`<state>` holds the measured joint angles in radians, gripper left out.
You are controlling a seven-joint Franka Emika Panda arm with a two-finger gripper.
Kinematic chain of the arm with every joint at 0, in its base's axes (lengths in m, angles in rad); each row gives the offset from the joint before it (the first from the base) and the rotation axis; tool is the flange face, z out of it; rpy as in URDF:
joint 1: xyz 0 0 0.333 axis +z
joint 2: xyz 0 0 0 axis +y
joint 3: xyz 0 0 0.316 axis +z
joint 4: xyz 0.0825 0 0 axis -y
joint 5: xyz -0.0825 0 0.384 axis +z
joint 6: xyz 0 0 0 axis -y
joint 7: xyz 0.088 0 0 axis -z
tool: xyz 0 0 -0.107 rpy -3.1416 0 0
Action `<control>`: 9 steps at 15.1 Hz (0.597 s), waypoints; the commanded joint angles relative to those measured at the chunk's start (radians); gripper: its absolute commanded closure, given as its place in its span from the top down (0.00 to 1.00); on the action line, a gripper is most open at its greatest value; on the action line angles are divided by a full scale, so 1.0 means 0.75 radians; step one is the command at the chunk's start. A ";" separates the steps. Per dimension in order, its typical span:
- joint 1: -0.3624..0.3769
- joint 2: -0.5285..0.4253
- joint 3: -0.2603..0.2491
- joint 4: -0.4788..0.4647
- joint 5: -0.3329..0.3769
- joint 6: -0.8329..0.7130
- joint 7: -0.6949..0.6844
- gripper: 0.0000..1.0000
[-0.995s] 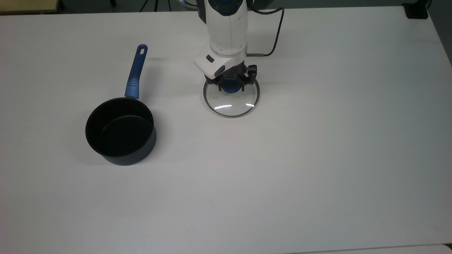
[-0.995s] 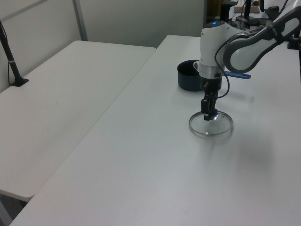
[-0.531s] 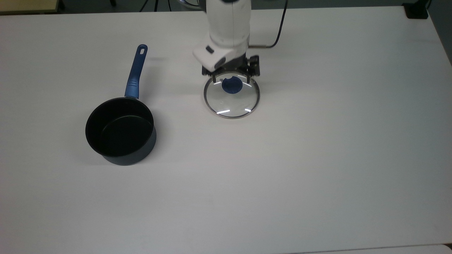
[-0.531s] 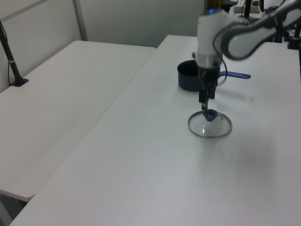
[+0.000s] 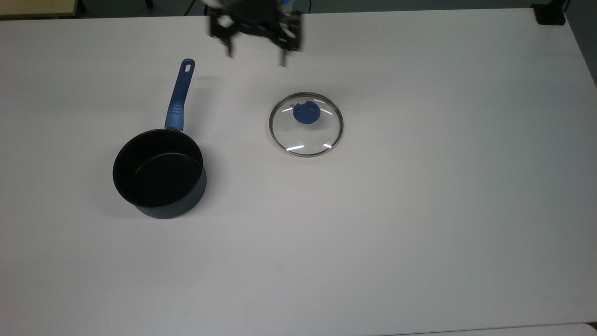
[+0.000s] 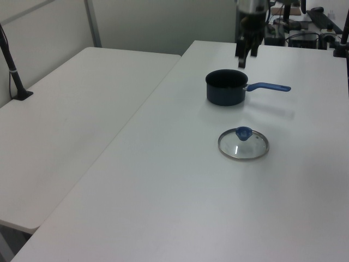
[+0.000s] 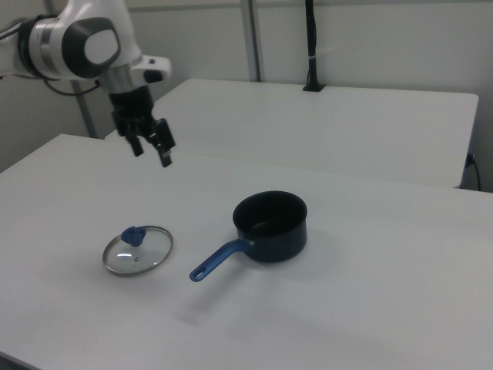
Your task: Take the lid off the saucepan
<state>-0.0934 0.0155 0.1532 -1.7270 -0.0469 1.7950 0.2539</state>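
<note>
The glass lid (image 5: 306, 124) lies flat on the white table (image 5: 419, 210), blue knob (image 5: 306, 113) up, well below and apart from the jaws. The saucepan (image 5: 158, 173) stands uncovered, well apart from the lid, also far from the jaws. The gripper (image 5: 255, 44) hangs high above the table, its 2 fingers spread wide, holding nothing. Judged from this, the lid is off and nothing remains.

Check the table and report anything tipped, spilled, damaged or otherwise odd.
Nothing stands out. The saucepan stands upright and open, with nothing in it. The lid lies flat on the table, knob up, apart from the pan. The tool hangs open above the table with nothing in it.
</note>
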 commanded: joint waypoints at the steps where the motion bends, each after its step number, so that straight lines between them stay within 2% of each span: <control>1: 0.126 -0.102 -0.236 -0.004 0.058 -0.062 0.019 1.00; 2: 0.137 -0.109 -0.269 -0.004 0.058 -0.060 0.003 1.00; 4: 0.129 -0.107 -0.272 0.000 0.034 -0.054 -0.056 1.00; 6: 0.123 -0.100 -0.272 0.024 0.012 -0.060 -0.254 1.00; 9: 0.122 -0.098 -0.298 0.028 0.009 -0.058 -0.318 1.00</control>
<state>-0.0238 -0.0588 -0.0334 -1.7251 -0.0266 1.7731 0.0805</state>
